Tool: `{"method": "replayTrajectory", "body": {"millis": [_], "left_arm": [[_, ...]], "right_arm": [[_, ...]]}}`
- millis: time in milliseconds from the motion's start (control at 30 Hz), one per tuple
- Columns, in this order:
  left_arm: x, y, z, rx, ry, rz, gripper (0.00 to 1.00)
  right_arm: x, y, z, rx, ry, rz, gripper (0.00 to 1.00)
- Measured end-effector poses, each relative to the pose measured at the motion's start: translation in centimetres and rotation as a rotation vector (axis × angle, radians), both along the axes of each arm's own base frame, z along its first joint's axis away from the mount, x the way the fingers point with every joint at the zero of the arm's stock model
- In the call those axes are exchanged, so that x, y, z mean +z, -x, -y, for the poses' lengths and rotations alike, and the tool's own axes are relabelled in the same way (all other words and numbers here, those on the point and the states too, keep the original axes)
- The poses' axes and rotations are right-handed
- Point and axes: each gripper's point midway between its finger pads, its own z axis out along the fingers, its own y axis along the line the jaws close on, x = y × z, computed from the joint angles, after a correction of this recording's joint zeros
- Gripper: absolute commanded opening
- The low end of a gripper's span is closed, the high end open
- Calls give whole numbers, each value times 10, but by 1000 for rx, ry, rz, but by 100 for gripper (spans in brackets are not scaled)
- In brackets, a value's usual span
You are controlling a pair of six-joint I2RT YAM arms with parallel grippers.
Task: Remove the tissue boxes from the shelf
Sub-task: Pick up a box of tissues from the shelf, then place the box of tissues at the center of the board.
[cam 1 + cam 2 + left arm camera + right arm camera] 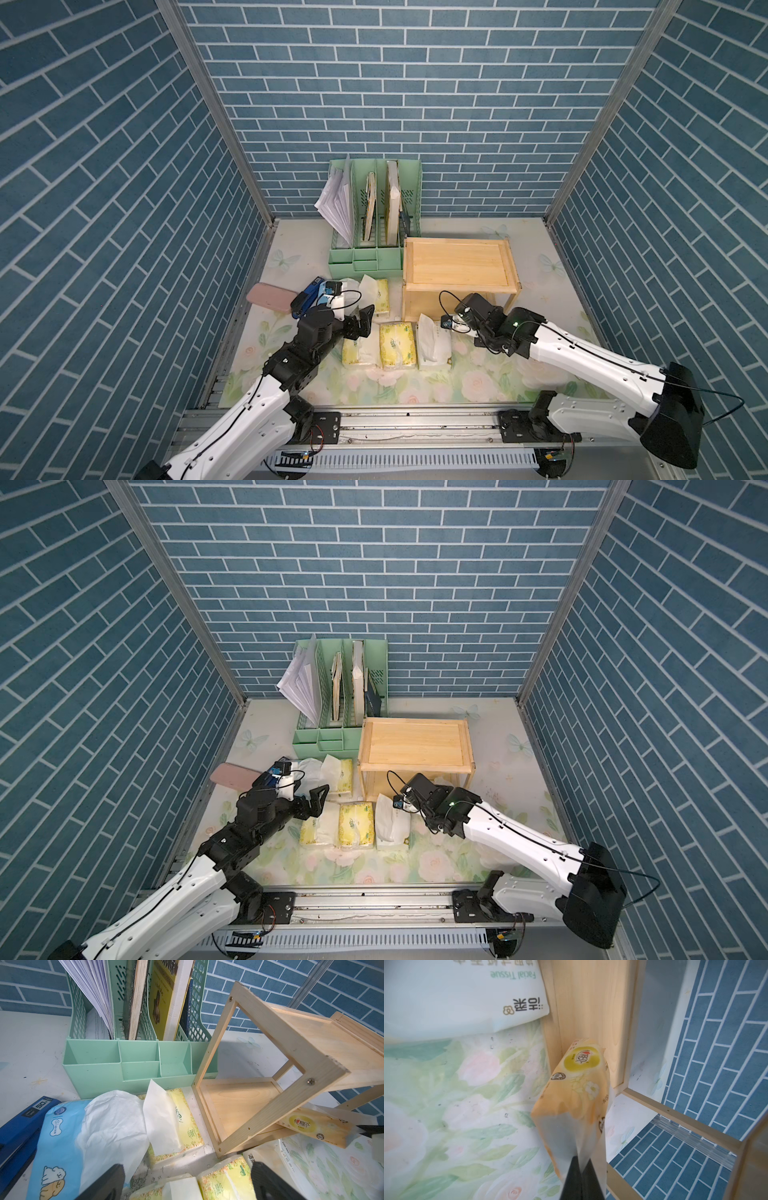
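Right tool (581, 1162) pinched fully closed on the clear end flap of the orange-yellow tissue pack (577, 1088). The pack's far end is at the front edge of the shelf (457, 262) lower tier, and the rest sticks out over the counter (478, 386). Left tool (362, 322) spread wide, gripping nothing, hovers over packs lying on the counter. Blue-white pack (60, 1132) and pale yellow packs (397, 347) lie left of the shelf. White pack (432, 345) lies just in front of it.
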Motion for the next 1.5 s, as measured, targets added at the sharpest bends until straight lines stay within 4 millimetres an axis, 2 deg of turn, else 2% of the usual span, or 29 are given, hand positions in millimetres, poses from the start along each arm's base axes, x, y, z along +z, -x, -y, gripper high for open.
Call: {"method": "replayTrajectory", "body": {"millis": [200,467,967,1133,1333,1433,1500], "left_arm": [[-3,-1,0,1,-6,-8,100],[-3,-1,-1,7,-9,-7,100],[-6,-2,-2,14,-23,-14,100],[-7,-2,-2,14,-26,-14,100],[-8,-3,-2,13,-30,-20,100],[-10,-3,-2,13,-33,-23,100],[-10,-3,-2,14,-33,-24,100]], "right_arm": [[-2,20,5,-20,-3,-74,0],[-3,41,-4,-3,-34,-130,0],[-2,53,-9,-3,-52,-144,0],[-16,61,-13,11,-48,-165,0],[-49,74,-18,39,-9,-223,0],[-57,77,-22,43,-10,-244,0],[-58,77,-25,46,-22,-242,6]]}}
